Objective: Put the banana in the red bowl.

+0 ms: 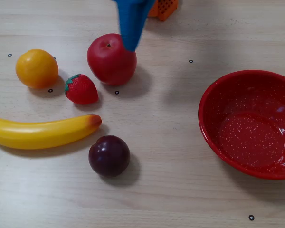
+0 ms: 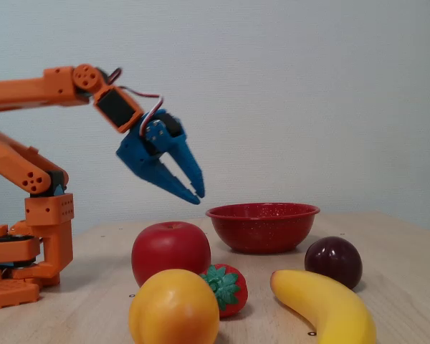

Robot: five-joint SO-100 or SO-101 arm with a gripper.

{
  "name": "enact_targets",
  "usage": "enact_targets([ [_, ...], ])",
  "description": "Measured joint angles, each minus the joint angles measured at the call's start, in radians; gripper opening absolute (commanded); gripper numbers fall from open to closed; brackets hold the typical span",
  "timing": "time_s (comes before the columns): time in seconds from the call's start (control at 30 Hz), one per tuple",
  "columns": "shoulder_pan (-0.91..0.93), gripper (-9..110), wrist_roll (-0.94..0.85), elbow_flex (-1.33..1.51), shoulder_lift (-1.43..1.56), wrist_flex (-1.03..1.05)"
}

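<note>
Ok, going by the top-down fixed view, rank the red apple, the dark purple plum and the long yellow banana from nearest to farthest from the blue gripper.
From the blue gripper:
1. Round red apple, directly below the tips, partly overlapped.
2. Dark purple plum, lower down, near the picture's centre-left.
3. Long yellow plastic banana, at the left edge; its orange tip rivals the plum, its body lies farther.

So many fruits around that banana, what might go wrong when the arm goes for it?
1. The plum almost touches the banana and the strawberry lies close by; the descending gripper may knock them away.
2. The gripper hangs above the apple, far from the banana, and might bump the apple while swinging over.
3. The glossy, curved banana may slip or tilt before reaching the red bowl, which sits across the table.
</note>
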Motion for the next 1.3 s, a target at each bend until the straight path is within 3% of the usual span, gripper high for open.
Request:
enact_targets([
  [0.37, -0.135, 0, 0.064, -0.354, -0.397, -0.006],
  [0.83, -0.29, 0, 0.322, -1.244, -1.158, 0.341],
  [0.9, -0.302, 7, 0.399, -1.359, -1.244, 0.402],
  [1.0, -0.316, 36, 0.511, -1.489, -1.361, 0.489],
  [1.3, -0.402, 45, 0.776, -1.79, -1.565, 0.655],
])
